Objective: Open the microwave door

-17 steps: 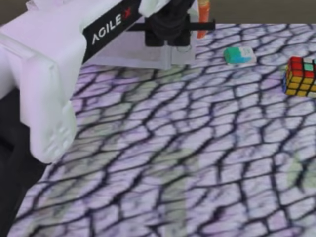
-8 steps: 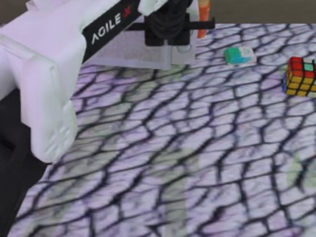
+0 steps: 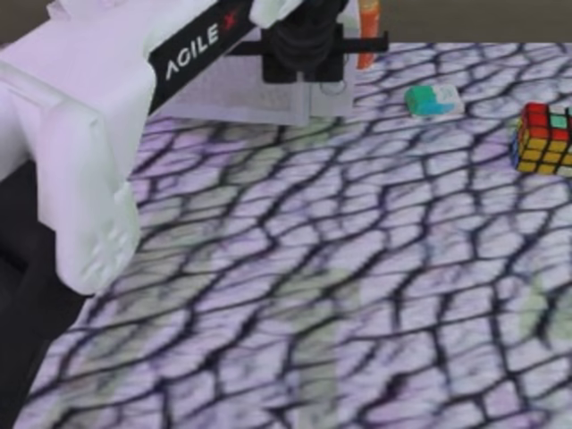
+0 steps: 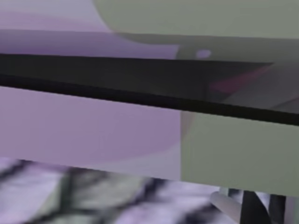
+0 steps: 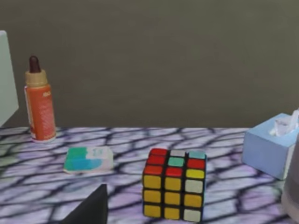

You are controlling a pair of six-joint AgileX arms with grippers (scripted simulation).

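- Top view, left gripper point(image 3: 304, 55): you find it at the far edge of the table point(image 3: 357, 295), on the end of the white AgileX left arm point(image 3: 98, 116) that crosses from the near left. Its dark body sits over the front of the microwave point(image 3: 268, 100). Whether its fingers are apart or together you cannot tell from here.
- Top view, microwave: a white box at the far edge, left of centre, largely covered by the arm. The microwave door point(image 3: 234, 94) shows as a pale speckled panel below the arm; you cannot tell how far it stands from the box.
- Top view, other items: an orange bottle point(image 3: 368, 31) just right of the microwave; a teal-and-white pad point(image 3: 433, 99) farther right; a colour cube point(image 3: 545, 137) at the right edge.
- Left wrist view: very close on pale lilac and grey-green flat surfaces split by a dark band. You cannot tell which part of the microwave this is, nor see the fingers.
- Right wrist view: the right arm is out of the top view. One dark fingertip point(image 5: 91, 207) shows at the frame edge; you cannot tell the gripper's state. Beyond it stand the colour cube point(image 5: 174, 184), the pad point(image 5: 88, 159), the orange bottle point(image 5: 39, 102) and a blue tissue box point(image 5: 271, 145).
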